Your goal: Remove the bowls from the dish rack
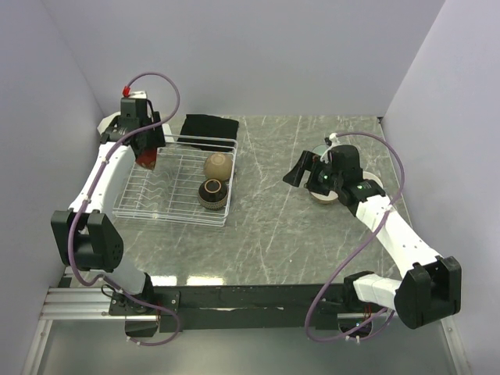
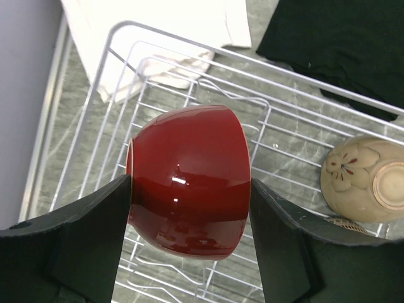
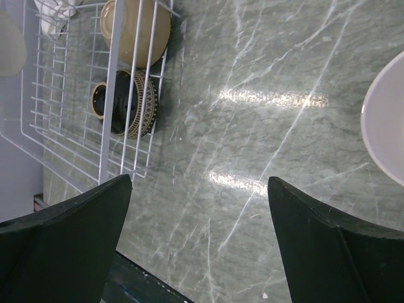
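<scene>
Nearest, at the front edge of the counter (image 1: 266, 234): both arm bases (image 1: 373, 291), bolted far apart.

Further in on the left: the dish rack (image 1: 156, 205), white wire, flat on the green marbled top. In its near right corner, the dark brown bowl (image 1: 212, 193), upside down, with a patterned band round the outside. Just behind it, close against it, the beige bowl (image 1: 219, 166), turned over so that the foot ring and a small painted flower show in the left wrist view.

About level with these on the right, well apart from the rack: the right hand (image 3: 199, 183), fingers spread wide, gripping nothing, only bare counter below. Beside it, partly hidden under the right arm (image 1: 391, 226), more bowls on the counter, among them a pale bowl (image 3: 386, 120); number and other colours unclear.

Farther back, over the rack's far left corner: the left hand (image 2: 189, 189), closed on the dark red bowl (image 2: 189, 151), one finger pressed to each side, glossy outside toward the wrist camera. Contact with the wires below: unclear.

Farthest: the white cloth (image 2: 158, 25) past the rack's far left corner, and the black cloth (image 1: 209, 127) against the rack's far edge.
</scene>
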{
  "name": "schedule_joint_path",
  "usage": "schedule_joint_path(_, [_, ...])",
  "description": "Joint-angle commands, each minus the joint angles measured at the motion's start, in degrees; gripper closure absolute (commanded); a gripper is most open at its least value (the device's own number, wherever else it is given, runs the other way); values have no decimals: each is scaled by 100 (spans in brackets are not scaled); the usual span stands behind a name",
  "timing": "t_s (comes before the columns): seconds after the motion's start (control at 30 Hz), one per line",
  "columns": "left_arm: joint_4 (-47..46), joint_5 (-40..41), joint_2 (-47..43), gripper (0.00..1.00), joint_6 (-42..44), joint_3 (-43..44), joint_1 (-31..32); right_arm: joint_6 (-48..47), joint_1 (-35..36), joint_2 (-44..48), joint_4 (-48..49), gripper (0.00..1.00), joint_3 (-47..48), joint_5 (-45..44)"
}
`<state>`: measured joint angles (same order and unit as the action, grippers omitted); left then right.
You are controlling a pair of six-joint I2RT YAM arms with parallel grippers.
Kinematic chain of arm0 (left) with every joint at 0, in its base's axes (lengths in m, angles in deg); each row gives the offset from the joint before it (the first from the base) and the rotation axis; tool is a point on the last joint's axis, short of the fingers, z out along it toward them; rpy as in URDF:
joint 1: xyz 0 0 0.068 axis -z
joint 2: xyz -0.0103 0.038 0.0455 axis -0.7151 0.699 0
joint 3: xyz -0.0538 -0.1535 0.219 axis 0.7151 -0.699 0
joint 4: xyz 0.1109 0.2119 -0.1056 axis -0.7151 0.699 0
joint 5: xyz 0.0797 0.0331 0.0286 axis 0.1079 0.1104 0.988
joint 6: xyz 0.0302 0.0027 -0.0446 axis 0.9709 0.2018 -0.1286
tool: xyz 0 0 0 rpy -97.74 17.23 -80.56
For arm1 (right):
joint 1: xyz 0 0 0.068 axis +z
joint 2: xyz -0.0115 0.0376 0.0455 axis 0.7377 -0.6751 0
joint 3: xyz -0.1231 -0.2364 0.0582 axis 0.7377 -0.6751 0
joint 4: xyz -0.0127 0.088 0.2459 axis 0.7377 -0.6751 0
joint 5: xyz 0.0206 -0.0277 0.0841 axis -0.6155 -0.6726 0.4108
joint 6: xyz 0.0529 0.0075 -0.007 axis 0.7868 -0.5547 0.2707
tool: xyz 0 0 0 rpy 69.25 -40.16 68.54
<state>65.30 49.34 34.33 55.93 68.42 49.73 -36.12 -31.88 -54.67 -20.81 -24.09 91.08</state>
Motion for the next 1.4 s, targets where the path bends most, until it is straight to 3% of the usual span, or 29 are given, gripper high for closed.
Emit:
schedule_joint_path(0.0, [-413,-169,-250,99,-179,-89,-30,-123,113,7,248,4,33,99])
schedule_joint_path(0.6, [-456,-695,-566,99,-503,-37,-38,-149,464,-265,424,5,305,608])
schedule_joint_path(1.1, [-1704,-2970,-1348,99,-2330,-985,-30,746,974,-880,1364,5,675,1381])
schedule_joint_path(1.37, [-2618,-3807,-1612,99,-3272,-1513,216,1405,1027,-1337,1970,6,868,1698])
